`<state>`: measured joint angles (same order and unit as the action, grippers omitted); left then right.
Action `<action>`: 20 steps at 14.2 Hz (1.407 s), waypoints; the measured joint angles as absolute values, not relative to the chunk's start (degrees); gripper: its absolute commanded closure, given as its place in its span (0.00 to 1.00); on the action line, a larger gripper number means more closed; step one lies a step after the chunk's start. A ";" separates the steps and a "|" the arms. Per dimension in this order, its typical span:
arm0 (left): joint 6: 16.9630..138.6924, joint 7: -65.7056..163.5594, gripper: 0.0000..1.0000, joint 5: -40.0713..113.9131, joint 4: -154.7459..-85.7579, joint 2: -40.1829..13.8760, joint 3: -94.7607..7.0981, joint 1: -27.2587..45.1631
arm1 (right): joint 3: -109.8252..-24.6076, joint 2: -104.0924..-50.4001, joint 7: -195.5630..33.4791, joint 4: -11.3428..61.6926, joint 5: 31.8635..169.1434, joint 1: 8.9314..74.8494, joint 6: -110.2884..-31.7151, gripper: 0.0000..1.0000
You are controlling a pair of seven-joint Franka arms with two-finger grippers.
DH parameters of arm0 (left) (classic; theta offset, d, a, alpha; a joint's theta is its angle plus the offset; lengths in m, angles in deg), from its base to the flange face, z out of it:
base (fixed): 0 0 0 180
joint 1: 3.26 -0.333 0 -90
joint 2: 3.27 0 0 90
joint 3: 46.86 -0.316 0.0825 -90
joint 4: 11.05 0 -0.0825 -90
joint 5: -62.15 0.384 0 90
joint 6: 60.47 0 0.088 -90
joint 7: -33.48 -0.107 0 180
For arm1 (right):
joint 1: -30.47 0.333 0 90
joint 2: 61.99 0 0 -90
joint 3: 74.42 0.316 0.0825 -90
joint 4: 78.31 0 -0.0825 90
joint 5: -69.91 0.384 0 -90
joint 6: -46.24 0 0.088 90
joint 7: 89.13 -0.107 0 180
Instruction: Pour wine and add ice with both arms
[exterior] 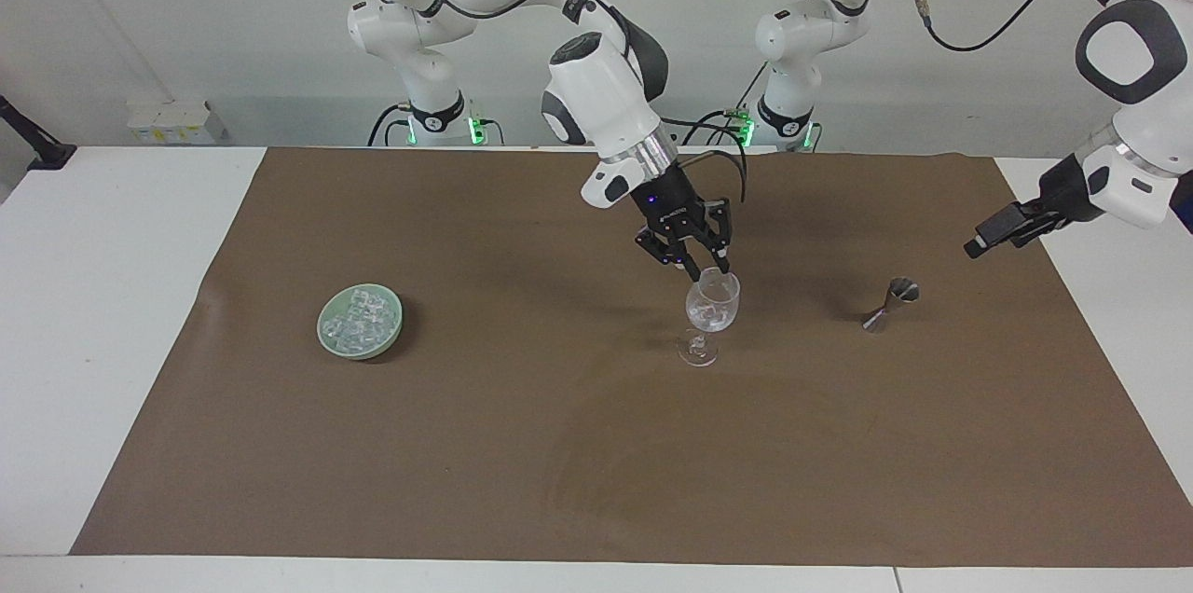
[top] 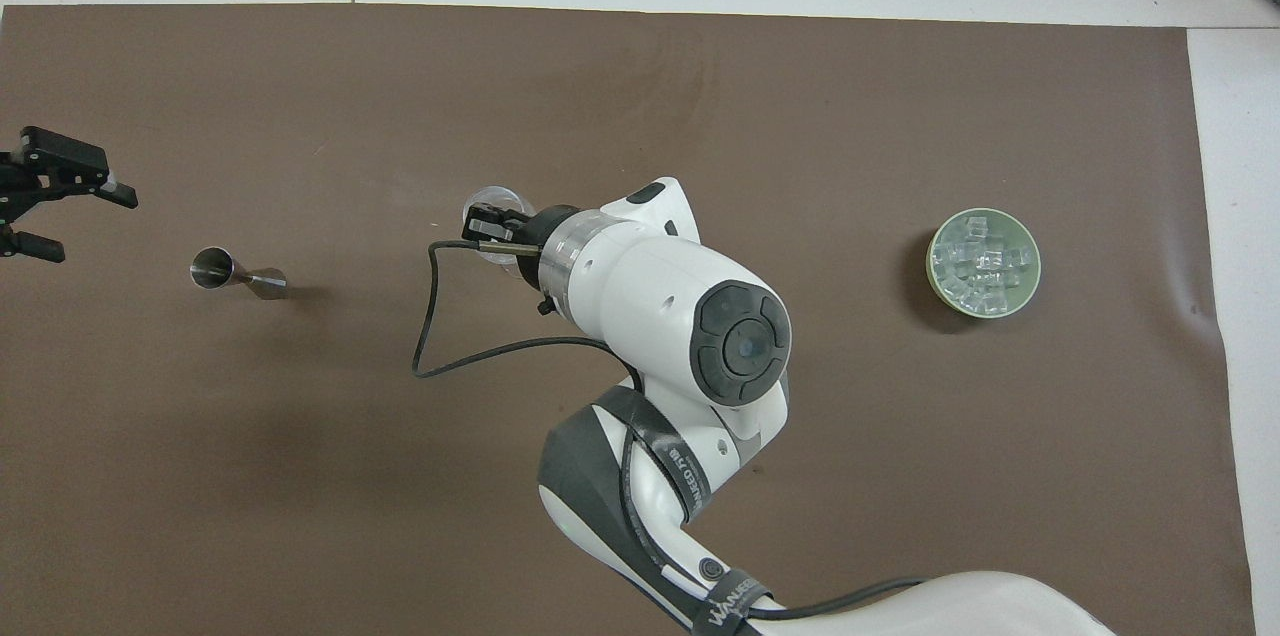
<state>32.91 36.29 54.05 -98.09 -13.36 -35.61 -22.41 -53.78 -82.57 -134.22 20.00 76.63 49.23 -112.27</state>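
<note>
Ice [exterior: 361,324] in dish [exterior: 326,341], well apart from right end effector [exterior: 708,271], part-open, empty, over wine glass [exterior: 712,306]

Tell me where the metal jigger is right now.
In the facing view the jigger stands upright on the brown mat, beside the wine glass, toward the left arm's end.

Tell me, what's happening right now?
Right gripper open over the glass. Left gripper open, waiting near the jigger. Ice in dish. Nothing in the way.
</note>
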 measured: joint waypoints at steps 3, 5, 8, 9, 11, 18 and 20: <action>34.97 34.21 0.00 56.38 -99.60 -10.33 -35.54 -20.33 | -54.30 -81.15 -134.22 20.87 76.51 46.79 -112.12 0.00; 36.31 34.14 0.00 56.62 -102.89 -6.81 -35.52 -19.27 | -54.37 -78.91 -134.22 23.85 76.17 44.44 -111.95 0.00; 36.68 34.12 0.00 56.89 -107.00 -1.55 -35.47 -17.83 | -54.48 -72.22 -133.95 31.35 75.33 39.42 -108.36 0.00; 36.68 34.12 0.00 57.47 -107.50 -0.46 -35.46 -17.36 | -54.53 -69.62 -133.21 33.24 75.20 37.66 -104.93 0.00; 36.69 34.11 0.00 58.55 -107.60 0.65 -35.43 -16.91 | -54.62 -64.00 -129.42 34.79 75.08 33.82 -93.74 0.00; 36.77 33.64 0.00 60.77 -107.40 1.07 -35.17 -15.47 | -58.84 -49.14 -112.14 29.10 74.63 23.93 -55.27 0.00; 36.74 33.64 0.00 60.81 -107.40 1.09 -35.29 -15.52 | -61.09 -49.21 -107.53 23.70 73.05 23.81 -49.00 0.00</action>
<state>36.74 33.64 60.81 -107.40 1.09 -35.29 -15.52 -61.09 -49.21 -107.53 23.70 73.05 23.81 -49.00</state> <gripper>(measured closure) 0.000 0.000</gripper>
